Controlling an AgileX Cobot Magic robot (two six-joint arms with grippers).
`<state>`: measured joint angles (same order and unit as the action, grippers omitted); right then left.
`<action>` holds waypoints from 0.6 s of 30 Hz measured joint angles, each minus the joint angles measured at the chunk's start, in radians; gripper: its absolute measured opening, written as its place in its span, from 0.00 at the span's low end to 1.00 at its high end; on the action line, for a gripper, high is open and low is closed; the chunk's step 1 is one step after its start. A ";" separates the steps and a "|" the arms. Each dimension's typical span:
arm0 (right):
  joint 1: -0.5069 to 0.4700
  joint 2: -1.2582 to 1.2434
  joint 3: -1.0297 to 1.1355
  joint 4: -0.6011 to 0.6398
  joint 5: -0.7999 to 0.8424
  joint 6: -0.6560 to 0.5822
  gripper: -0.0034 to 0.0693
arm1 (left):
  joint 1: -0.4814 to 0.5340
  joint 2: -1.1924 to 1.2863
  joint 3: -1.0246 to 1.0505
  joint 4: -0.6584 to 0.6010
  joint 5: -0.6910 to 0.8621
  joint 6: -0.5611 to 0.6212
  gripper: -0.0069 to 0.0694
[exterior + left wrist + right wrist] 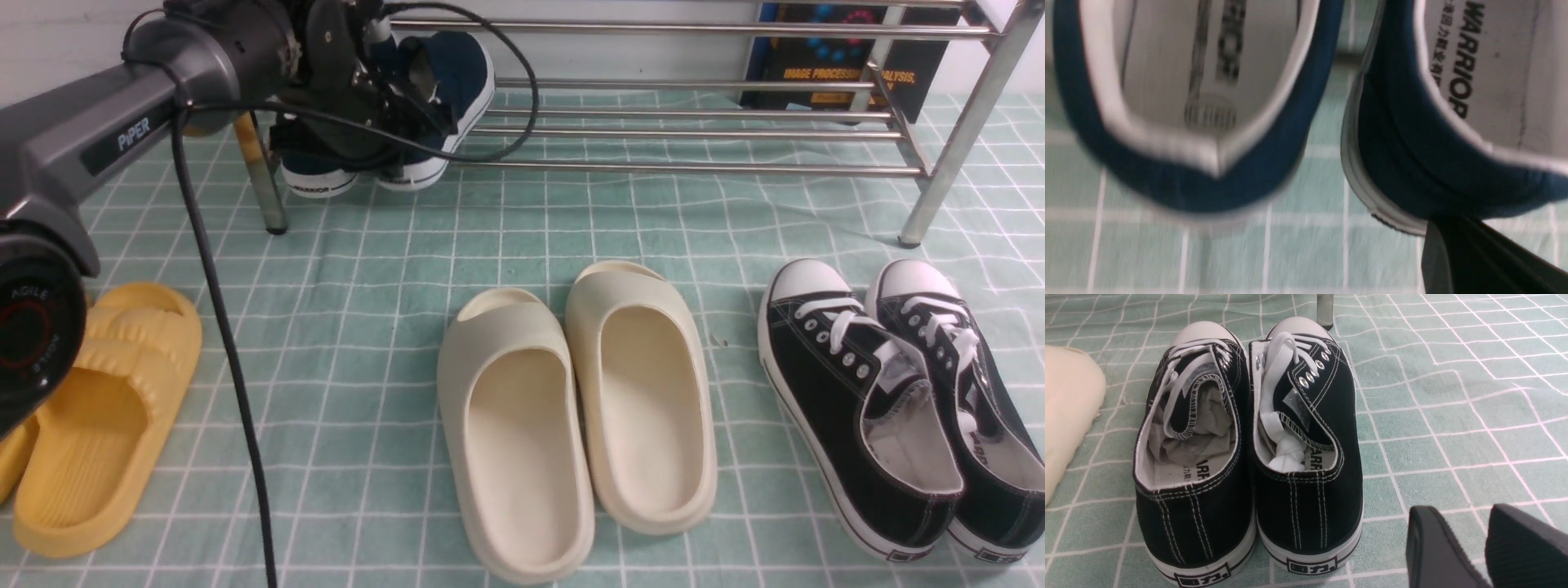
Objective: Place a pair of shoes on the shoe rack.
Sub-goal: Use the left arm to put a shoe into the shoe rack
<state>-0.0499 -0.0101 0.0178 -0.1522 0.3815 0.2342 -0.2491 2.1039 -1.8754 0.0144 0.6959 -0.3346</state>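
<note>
Left arm (98, 131) extends forward to the left end of the shoe rack (694, 167). Left gripper (392, 98) is clamped at the heels of the pair of shoes (457, 73) — toes tilted up over the lower bars. Right gripper (1461, 516) is parted and empty — near the black sneakers (1306, 490).

"piper" on the left arm (98, 139), "warrior" inside a navy shoe (1486, 73), "image processing, analysis" on a book (841, 65)

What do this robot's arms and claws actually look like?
The left arm is a smooth dark grey tube lettered "PiPER" in white, with black cables looping loose around it. The right gripper ends in two flat black fingers, one with a finely ribbed pad.
</note>
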 joint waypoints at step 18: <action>0.000 0.000 0.000 0.000 0.000 0.000 0.38 | 0.005 -0.009 -0.073 0.021 0.115 0.011 0.24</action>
<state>-0.0499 -0.0101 0.0178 -0.1522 0.3815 0.2342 -0.2436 2.0948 -1.9487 0.0355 0.8114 -0.3239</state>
